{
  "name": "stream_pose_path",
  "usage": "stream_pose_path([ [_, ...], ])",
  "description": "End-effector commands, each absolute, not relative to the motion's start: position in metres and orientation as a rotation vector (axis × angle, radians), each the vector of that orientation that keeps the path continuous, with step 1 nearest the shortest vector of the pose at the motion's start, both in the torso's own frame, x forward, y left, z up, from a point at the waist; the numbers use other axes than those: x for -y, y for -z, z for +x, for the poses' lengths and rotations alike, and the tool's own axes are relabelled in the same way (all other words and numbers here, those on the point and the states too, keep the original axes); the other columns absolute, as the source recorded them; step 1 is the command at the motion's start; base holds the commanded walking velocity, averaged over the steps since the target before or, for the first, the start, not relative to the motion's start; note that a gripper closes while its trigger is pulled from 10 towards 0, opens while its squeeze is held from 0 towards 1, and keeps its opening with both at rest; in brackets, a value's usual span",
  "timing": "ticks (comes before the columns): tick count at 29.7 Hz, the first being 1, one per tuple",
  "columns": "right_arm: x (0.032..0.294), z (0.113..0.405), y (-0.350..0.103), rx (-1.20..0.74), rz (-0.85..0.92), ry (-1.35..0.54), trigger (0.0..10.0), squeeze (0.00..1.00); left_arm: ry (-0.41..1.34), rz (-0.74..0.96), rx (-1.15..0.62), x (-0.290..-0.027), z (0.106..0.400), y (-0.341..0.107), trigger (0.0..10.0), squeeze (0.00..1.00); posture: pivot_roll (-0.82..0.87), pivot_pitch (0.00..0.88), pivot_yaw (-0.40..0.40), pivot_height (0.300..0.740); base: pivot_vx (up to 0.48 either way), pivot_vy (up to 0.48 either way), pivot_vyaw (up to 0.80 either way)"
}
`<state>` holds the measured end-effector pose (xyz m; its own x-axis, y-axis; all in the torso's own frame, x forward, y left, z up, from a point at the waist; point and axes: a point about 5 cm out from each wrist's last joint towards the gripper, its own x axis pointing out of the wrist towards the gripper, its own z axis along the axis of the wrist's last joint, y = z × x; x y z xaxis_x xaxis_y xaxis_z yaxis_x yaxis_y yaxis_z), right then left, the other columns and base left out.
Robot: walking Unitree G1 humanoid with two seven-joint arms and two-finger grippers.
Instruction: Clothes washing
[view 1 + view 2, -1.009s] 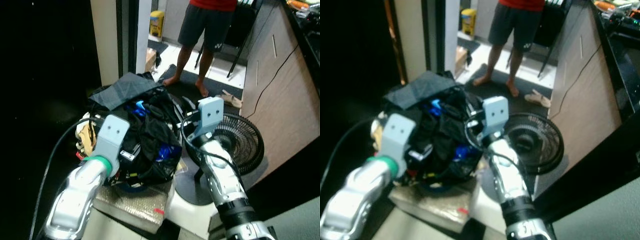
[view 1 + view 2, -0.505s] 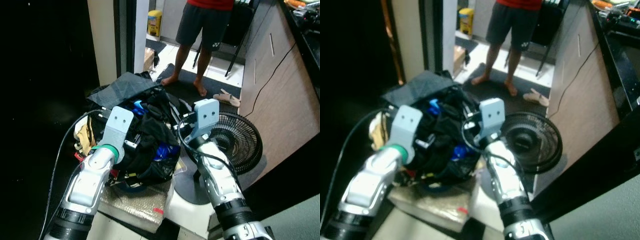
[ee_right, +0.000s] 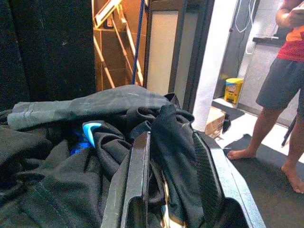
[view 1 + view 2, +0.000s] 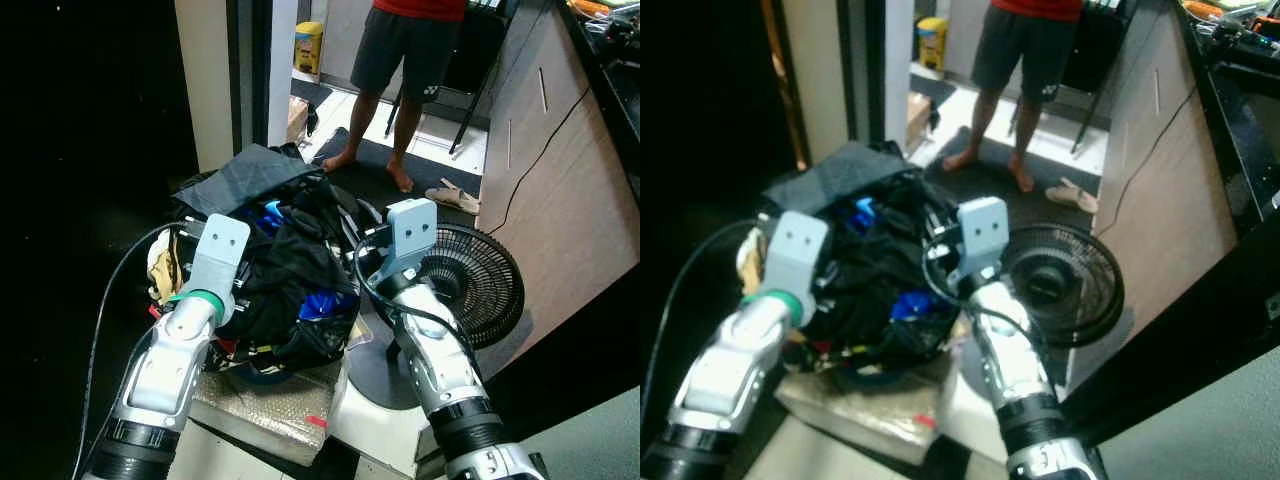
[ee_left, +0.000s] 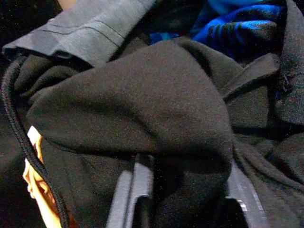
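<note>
Left gripper (image 5: 183,190): fingers open at a black fold of the clothes pile (image 4: 285,275).
Right gripper (image 3: 173,180): fingers pinching a black garment (image 3: 171,137) at the pile's fan side.
Pile: heaped in a basket on a padded block (image 4: 265,400).
Progress: early, I judge; clothes gripped, no washer visible.
Room: fan (image 4: 480,280) just beside the pile; person (image 4: 410,60) beyond; wall (image 4: 80,150) opposite the fan.

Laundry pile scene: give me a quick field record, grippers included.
pile: heap of dark clothes, black, grey and blue pieces
left gripper: fingers either side of a fold of black cloth, still open
right gripper: fingers around a black garment at the pile's right edge
floor fan: beside the pile, on the robot's right
person: standing barefoot beyond the pile
slippers: on the floor near the person
</note>
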<state>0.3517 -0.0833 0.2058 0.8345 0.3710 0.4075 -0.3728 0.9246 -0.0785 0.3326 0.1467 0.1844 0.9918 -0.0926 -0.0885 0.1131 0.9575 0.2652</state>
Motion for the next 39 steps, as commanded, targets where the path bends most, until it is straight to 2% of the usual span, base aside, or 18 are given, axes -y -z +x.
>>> stream_pose_path([
  [1, 0.085, 0.351, -0.201, 0.418, -0.001, -0.393, 10.0, 0.0, 0.11, 0.273, -0.057, -0.146, 0.329, -0.184, 0.0, 0.0, 0.14, 0.105, -0.043, 0.74, 0.0, 0.0, 0.0],
  [8, 0.084, 0.351, -0.202, 0.42, -0.003, -0.394, 10.0, 0.0, 0.164, 0.294, -0.01, -0.138, 0.319, -0.189, 0.0, 0.0, 0.14, 0.105, -0.043, 0.74, 0.0, 0.0, 0.0],
  [16, 0.084, 0.352, -0.204, 0.428, 0.0, -0.385, 10.0, 0.0, 0.291, 0.435, 0.222, -0.116, 0.301, -0.226, 0.0, 0.0, 0.14, 0.089, -0.04, 0.74, 0.0, 0.0, 0.0],
  [18, 0.084, 0.352, -0.204, 0.428, 0.0, -0.385, 10.0, 0.0, 0.291, 0.435, 0.222, -0.116, 0.301, -0.226, 0.0, 0.0, 0.14, 0.089, -0.04, 0.74, 0.0, 0.0, 0.0],
  [19, 0.084, 0.352, -0.205, 0.433, 0.002, -0.381, 10.0, 0.0, 0.303, 0.457, 0.272, -0.112, 0.299, -0.234, 0.9, 0.0, 0.15, 0.085, -0.039, 0.74, 0.0, 0.0, 0.0],
  [20, 0.084, 0.352, -0.207, 0.441, 0.007, -0.376, 10.0, 0.0, 0.319, 0.474, 0.32, -0.108, 0.296, -0.243, 10.0, 0.0, 0.15, 0.083, -0.038, 0.74, 0.0, 0.0, 0.0],
  [25, 0.082, 0.351, -0.219, 0.488, 0.028, -0.375, 10.0, 0.0, 0.347, 0.437, 0.461, -0.093, 0.288, -0.275, 10.0, 0.0, 0.15, 0.086, -0.034, 0.74, 0.0, 0.0, 0.0],
  [34, 0.084, 0.348, -0.226, 0.498, 0.06, -0.429, 10.0, 0.0, 0.428, 0.461, 0.386, -0.088, 0.283, -0.26, 10.0, 0.0, 0.14, 0.095, -0.03, 0.74, 0.0, 0.0, 0.0],
  [36, 0.082, 0.348, -0.221, 0.45, 0.101, -0.486, 10.0, 0.0, 0.437, 0.457, 0.382, -0.087, 0.282, -0.259, 10.0, 0.0, 0.14, 0.095, -0.03, 0.74, 0.0, 0.0, 0.0],
  [38, 0.074, 0.336, -0.215, 0.368, 0.143, -0.714, 10.0, 0.0, 0.457, 0.437, 0.378, -0.085, 0.279, -0.258, 10.0, 0.0, 0.14, 0.099, -0.033, 0.74, 0.0, 0.0, 0.0],
  [39, 0.074, 0.336, -0.215, 0.368, 0.143, -0.714, 10.0, 0.0, 0.457, 0.437, 0.378, -0.085, 0.279, -0.258, 10.0, 0.0, 0.14, 0.099, -0.033, 0.74, 0.0, 0.0, 0.0],
])
